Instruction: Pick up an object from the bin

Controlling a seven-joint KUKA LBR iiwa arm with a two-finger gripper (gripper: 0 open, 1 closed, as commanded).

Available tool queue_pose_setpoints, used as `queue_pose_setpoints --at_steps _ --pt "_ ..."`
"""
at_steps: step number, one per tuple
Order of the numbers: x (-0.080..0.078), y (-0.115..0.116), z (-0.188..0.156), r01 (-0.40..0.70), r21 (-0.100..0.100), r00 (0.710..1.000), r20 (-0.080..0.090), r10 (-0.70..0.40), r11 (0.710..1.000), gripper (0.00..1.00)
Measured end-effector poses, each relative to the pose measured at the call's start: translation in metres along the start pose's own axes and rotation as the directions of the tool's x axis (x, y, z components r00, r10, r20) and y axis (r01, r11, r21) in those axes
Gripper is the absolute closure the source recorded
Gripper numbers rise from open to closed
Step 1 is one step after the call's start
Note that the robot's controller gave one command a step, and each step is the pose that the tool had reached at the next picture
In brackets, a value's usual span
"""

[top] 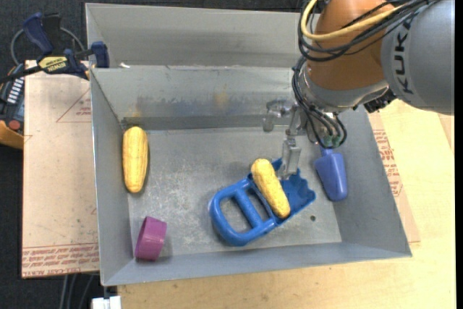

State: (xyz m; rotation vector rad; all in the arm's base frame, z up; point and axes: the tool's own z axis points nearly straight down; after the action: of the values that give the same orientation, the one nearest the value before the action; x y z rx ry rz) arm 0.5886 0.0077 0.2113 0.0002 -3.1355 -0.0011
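My gripper [289, 164] reaches down from under the orange cover at the right of the bin. Its tip stands just right of the upper end of a small yellow corn cob [270, 187]. That cob lies slantwise across a blue plastic piece with a looped handle [242, 213] in the lower middle of the bin. A blue-violet rounded thing [332, 174] lies close to the right of the gripper, by the bin's right wall. Nothing shows in the gripper's hold.
A second, longer yellow corn cob [134, 158] lies upright along the left wall. A purple cup-like thing [150, 238] sits in the front left corner. Bare bin floor stretches between the left cob and the blue piece and along the back wall.
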Motion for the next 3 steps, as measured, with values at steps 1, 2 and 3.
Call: queue_pose_setpoints --at_steps 1,2,3 --pt "-0.001 0.000 -0.005 0.000 0.000 1.000 0.008 0.000 1.000 0.00" --pt "0.036 0.072 0.126 0.048 -0.001 0.999 0.005 -0.048 0.999 0.00" --pt "0.040 0.020 0.061 -0.438 -0.004 0.899 0.007 0.438 0.899 0.00"
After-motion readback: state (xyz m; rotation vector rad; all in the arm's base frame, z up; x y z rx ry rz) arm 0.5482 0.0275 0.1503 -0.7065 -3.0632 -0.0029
